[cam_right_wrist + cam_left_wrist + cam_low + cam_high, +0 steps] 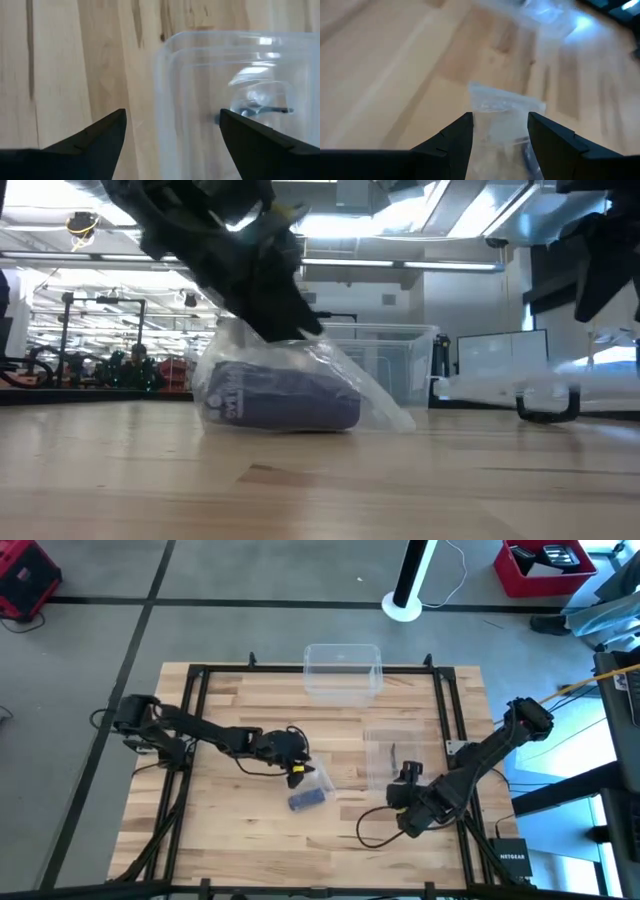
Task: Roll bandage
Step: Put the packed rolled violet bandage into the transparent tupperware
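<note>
Seen only in high view: full table layout, with clear plastic box [342, 671] at far centre edge of wooden table [230, 830], a flat clear lid with dark handle [393, 755] right of centre, and bandage [307, 799] as a small blue-purple roll near table middle, inside clear plastic bag [318, 780]. Seen only in low view: bandage [282, 398] lying on its side on the wood, wrapped by crinkly bag [375, 398], white print on its left end; box [385, 360] behind it. Left arm reaching from left edge across toward centre, forearm low, wrist angled down over bag. Left gripper [295, 771] at bag's far-left edge; in low view its dark fingers come down onto bag top. Left wrist view: left gripper [500, 131] with fingers spread, bag [505, 107] lying between them; cannot tell whether pads press the film, so no firm grasp noted. Right arm folded in from right edge, elbow out, wrist pointing toward far side. Right gripper [408, 777] just near of the lid, released. Right wrist view: right gripper [172, 131] with fingers wide apart, holding nothing, clear lid [235, 100] ahead with handle [260, 107] visible through plastic.
</note>
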Controlling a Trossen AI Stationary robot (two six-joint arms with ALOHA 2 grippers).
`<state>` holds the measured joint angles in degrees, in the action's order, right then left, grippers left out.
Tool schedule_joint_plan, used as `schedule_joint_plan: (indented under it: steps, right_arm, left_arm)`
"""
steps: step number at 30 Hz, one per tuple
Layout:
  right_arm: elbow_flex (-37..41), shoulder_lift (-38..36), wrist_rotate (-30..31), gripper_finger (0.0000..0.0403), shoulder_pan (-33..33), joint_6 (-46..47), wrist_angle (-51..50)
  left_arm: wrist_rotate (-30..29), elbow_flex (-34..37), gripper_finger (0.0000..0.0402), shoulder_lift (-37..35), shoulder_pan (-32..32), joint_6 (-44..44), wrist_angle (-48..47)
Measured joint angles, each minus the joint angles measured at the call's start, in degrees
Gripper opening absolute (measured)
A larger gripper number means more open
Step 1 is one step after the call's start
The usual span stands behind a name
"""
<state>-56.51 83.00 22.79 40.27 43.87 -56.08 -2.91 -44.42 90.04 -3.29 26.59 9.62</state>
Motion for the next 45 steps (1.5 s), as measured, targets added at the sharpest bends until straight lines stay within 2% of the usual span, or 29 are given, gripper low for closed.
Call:
schedule_joint_plan:
  steps: [4, 7, 11, 14, 16, 19, 24, 28, 35, 43, 45]
  right_arm:
    - [0.00, 0.00, 2.41, 0.0321, -0.15, -0.19, 0.63]
    - [0.07, 0.00, 4.31, 0.0321, -0.15, -0.23, 1.09]
    - [1.64, 0.00, 6.26, 0.0321, -0.15, -0.39, 4.06]
    - [4.49, 0.00, 9.77, 0.0321, -0.15, -0.59, 10.24]
    - [6.91, 0.00, 12.00, 0.0321, -0.16, -0.30, 16.28]
    - [11.65, 0.00, 11.70, 0.0321, -1.87, 0.58, 28.04]
    - [19.84, 0.10, 9.21, 0.0321, -5.56, -0.17, 54.07]
    - [22.83, 0.60, 7.06, 0.0321, -8.55, -2.49, 68.83]
    - [23.08, 5.53, 2.16, 0.0321, -11.91, -5.09, 76.31]
    - [23.06, 13.18, 2.71, 0.0321, -11.93, -7.20, 86.70]
    - [23.06, 14.54, 5.20, 0.0321, -11.91, -8.47, 87.88]
  left_arm:
    - [3.80, -0.04, 0.0178, 3.79, -0.04, -0.04, 6.79]
    - [5.63, -0.02, 0.0157, 5.28, -0.08, -0.90, 8.04]
    - [5.98, -0.04, 0.0093, 6.32, -0.07, -2.26, 8.24]
    - [7.10, -0.04, 0.0031, 6.30, -0.05, -4.31, 8.36]
    - [7.18, -0.04, 0.0009, 6.16, -0.15, -5.00, 8.62]
    - [6.92, -0.13, 0.0007, 6.10, -0.48, -6.20, 9.73]
    - [6.30, -0.91, 0.0001, 6.07, -0.86, -8.14, 9.43]
    - [6.10, -1.91, 0.0001, 5.33, -1.30, -10.21, 8.94]
    - [3.52, -2.31, 0.0000, 2.02, -2.77, -13.55, 8.65]
    - [3.28, -2.29, 0.0000, 1.33, -4.99, -16.29, 9.05]
    - [3.35, -2.29, 0.0000, 1.33, -5.07, -16.59, 9.15]
